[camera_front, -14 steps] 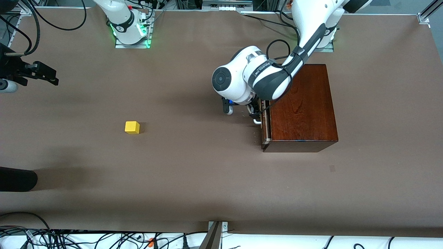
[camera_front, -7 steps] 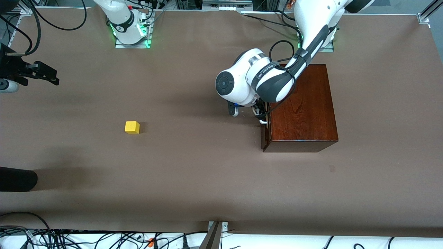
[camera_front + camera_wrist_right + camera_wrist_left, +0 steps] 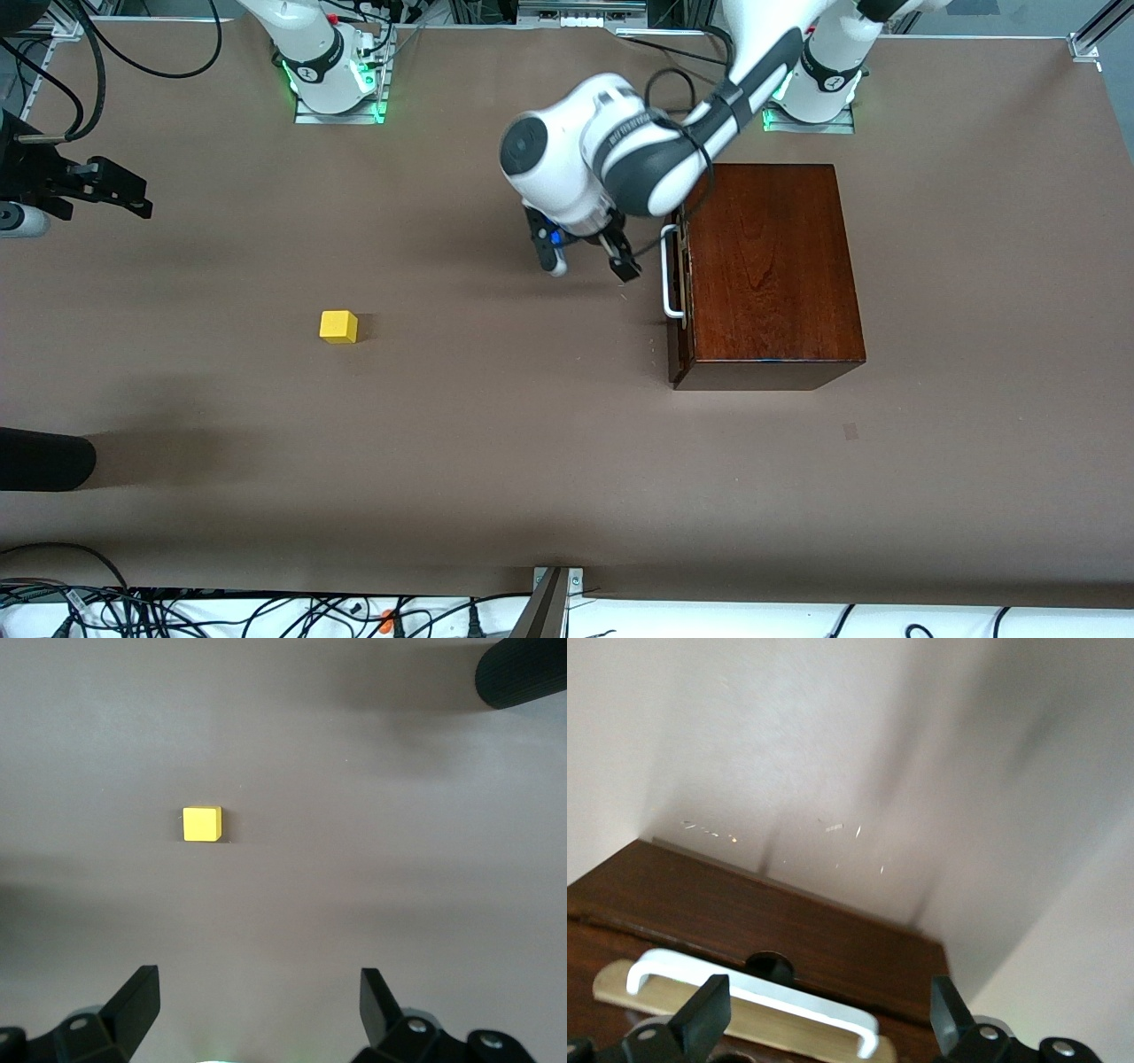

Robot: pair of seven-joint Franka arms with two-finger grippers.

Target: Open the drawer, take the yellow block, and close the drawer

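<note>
— Brown paper covers our whole table (image 3: 496, 461), and cables trail along the edge nearest the front camera. Where do we stand with the drawer (image 3: 679, 297)?

— We judge it shut or nearly so: its dark front sits close to the mahogany box (image 3: 769, 266), with only a thin pale strip of its wood showing in our left wrist view. The white handle (image 3: 669, 270) stands free, nothing gripping it.

— So why is our left gripper (image 3: 586, 259) hanging where it is?

— It hovers over bare table just in front of the drawer, fingers spread wide and holding nothing. We read that as letting go: the jaws are apart and clear of the handle, which makes sense if the closing push is done.

— And the yellow block (image 3: 338, 326)?

— It lies on the table, well apart from the box, toward the right arm's end. Being out in the open, not in the drawer, it looks to us already taken out and set down.

— What of our right gripper (image 3: 111, 188)?

— It waits near the table's edge at its own end, jaws wide and empty. Its wrist camera looks straight down on the block, so we suppose it parked there after releasing it.

— Then what remains?

— Little, we think; perhaps only checking that the drawer is fully home.
</note>
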